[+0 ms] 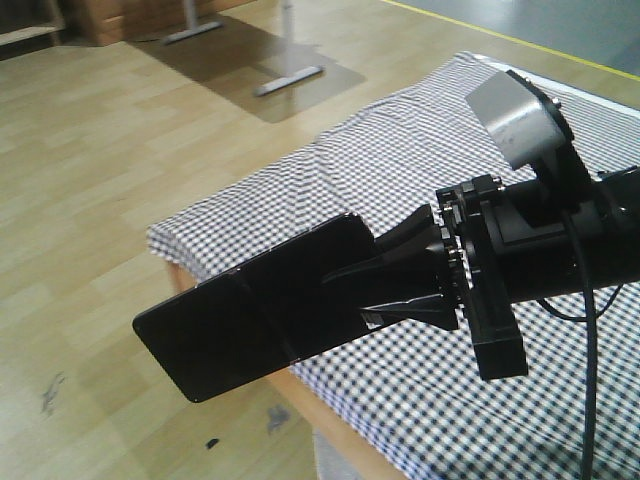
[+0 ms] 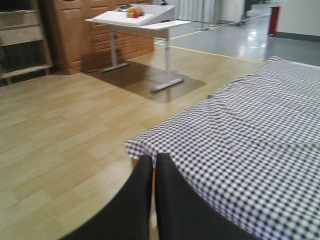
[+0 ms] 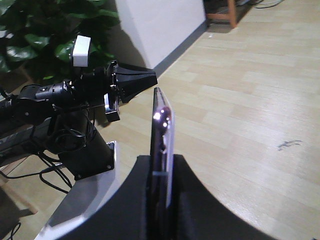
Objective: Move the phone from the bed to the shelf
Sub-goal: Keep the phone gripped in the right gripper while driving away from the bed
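Phone (image 1: pixel 250 310) is in the air just past the bed (image 1: pixel 420 180) corner and over the wood floor (image 1: pixel 100 150), touching neither. Its glossy black face shows in the front view and it sits edge-on in the right wrist view (image 3: pixel 161 135). Right gripper (image 1: pixel 370 285) jaws are clamped on one end of it. Left gripper (image 2: pixel 153 165) jaws are pressed together on nothing, facing the bed corner.

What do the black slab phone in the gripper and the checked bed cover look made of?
Thin glossy black phone: smooth reflective face, likely glass; its pinkish edge glints in the right wrist view, so it is probably metal. Black-and-white checked bed cover: woven cloth, matte, wrinkled and draped over the edge.
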You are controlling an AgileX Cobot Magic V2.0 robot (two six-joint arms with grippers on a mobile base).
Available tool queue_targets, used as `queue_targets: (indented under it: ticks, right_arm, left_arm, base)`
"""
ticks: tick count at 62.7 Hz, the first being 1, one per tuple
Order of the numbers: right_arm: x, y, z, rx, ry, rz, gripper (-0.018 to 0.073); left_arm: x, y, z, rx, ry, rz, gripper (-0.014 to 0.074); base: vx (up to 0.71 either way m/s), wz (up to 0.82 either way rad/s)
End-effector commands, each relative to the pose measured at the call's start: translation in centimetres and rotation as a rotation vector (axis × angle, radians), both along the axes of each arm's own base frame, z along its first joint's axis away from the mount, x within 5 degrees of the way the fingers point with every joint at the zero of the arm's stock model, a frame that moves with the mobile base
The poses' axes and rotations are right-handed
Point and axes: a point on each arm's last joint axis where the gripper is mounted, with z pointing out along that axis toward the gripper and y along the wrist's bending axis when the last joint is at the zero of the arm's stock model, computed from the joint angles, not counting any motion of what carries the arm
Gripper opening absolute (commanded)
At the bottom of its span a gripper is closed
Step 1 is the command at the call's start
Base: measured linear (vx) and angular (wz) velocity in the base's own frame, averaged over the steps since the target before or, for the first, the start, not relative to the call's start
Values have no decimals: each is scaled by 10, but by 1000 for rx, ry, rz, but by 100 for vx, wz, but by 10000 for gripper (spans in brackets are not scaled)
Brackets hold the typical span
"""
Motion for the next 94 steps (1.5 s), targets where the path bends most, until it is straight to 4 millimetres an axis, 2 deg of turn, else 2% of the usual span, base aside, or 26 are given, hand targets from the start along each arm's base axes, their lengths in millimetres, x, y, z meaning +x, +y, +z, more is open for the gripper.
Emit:
queue_targets:
  ticks: [1, 38, 94]
  right_arm:
    - [-12, 1, 21, 106, -4, 66, -1]
    - [-12, 1, 21, 106, -5, 66, -1]
    - [-12, 1, 21, 106, -5, 66, -1]
  left_arm:
    - [0, 1, 7, -9, -82, 8, 1]
    - [0, 1, 7, -9, -82, 8, 1]
    - [0, 1, 7, -9, -82, 8, 1]
  base:
    - [0, 53]
    - [1, 51]
    - [6, 32]
